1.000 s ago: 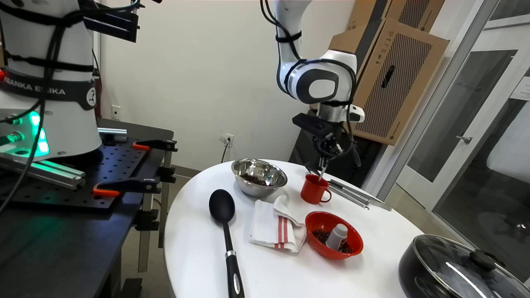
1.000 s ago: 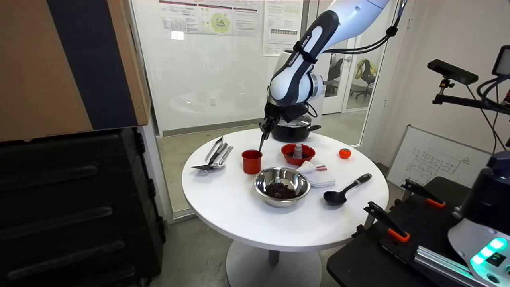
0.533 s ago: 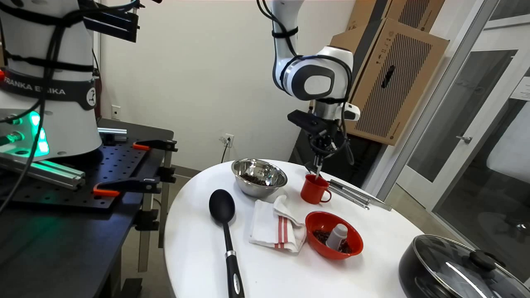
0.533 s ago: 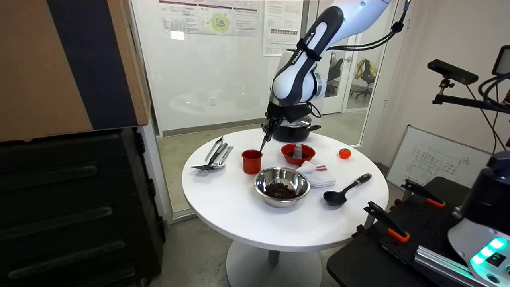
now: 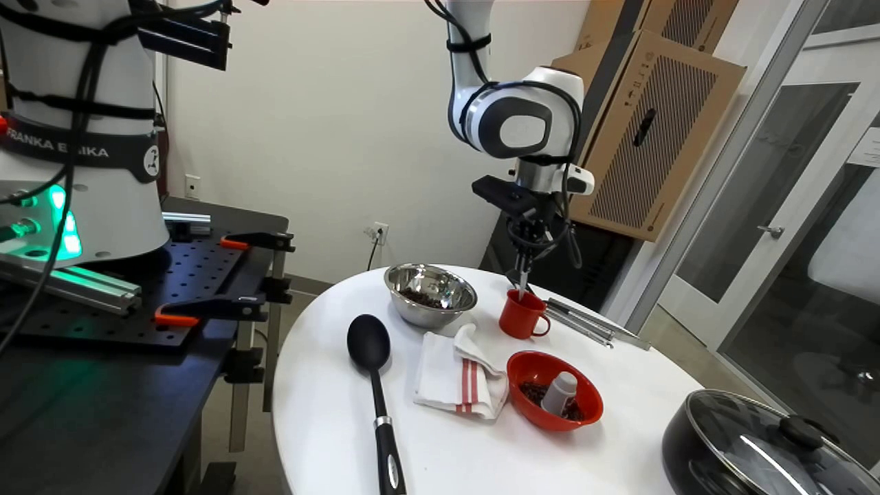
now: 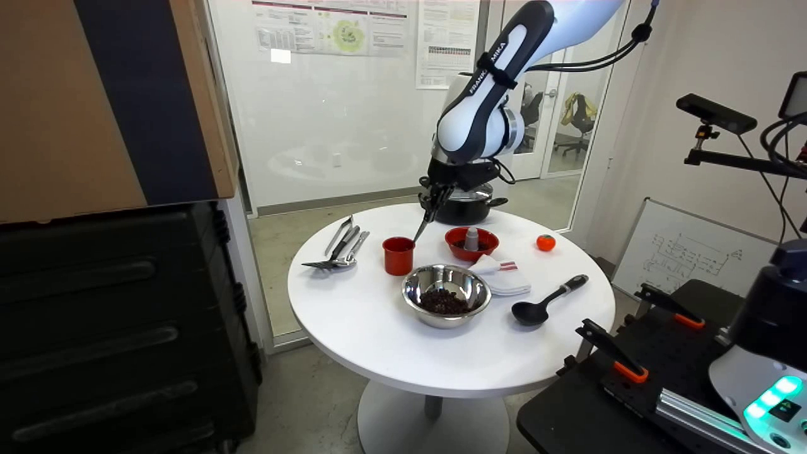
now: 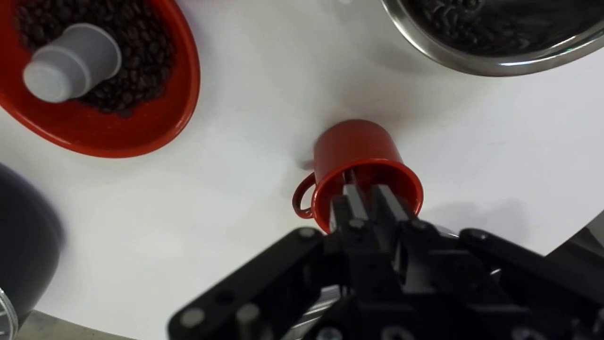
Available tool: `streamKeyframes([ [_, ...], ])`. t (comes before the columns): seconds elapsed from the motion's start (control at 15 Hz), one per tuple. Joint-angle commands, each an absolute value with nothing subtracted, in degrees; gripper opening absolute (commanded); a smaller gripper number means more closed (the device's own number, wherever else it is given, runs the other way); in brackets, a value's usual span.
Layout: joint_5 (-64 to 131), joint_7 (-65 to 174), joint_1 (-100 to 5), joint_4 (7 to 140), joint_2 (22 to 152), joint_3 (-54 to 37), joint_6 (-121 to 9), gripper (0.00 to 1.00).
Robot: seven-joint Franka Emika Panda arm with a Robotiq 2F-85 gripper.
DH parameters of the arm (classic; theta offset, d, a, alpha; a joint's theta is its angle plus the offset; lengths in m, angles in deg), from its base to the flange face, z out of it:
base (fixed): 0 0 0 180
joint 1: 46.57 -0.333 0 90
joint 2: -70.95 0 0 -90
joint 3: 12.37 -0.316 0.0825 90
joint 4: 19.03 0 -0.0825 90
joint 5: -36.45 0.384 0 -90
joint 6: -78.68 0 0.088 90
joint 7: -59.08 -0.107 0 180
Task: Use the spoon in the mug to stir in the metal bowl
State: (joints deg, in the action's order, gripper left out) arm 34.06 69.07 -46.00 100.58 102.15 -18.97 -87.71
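The jaws point down at the mouth of the red mug (image 5: 520, 318), whether grasping or released I cannot tell, with the metal bowl (image 6: 445, 320) nearby.

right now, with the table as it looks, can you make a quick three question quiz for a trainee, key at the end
1. True or false: the black spoon lies on the table, outside the metal bowl.

2. Which of these is in that bowl?
a) a tomato
b) a folded towel
c) dark beans

3. Fill the blank: the gripper is at the mouth of the red ____.

Key: 1 true; 2 c; 3 mug
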Motion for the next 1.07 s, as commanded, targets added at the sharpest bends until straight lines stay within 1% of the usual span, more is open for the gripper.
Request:
streamKeyframes([
  [0.0, 34.9, 68.2, -45.6, 102.2, 100.3, -19.2, -86.0, 0.44],
  [0.27, 35.5, 68.7, -44.8, 102.5, 99.9, -20.0, -85.8, 0.73],
  [0.47, 37.2, 72.1, -41.9, 105.5, 96.9, -24.5, -89.4, 0.95],
  [0.53, 38.0, 73.3, -40.5, 106.9, 95.5, -26.6, -90.6, 0.99],
  [0.67, 39.8, 76.4, -37.4, 109.2, 92.7, -31.5, -91.7, 1.00],
  [0.73, 37.9, 73.0, -41.1, 104.8, 97.0, -27.0, -90.4, 0.99],
  [0.87, 39.3, 74.7, -39.6, 106.7, 94.5, -29.6, -90.6, 1.00],
  [1.0, 39.5, 75.1, -39.3, 107.7, 93.5, -30.0, -90.6, 1.00],
])
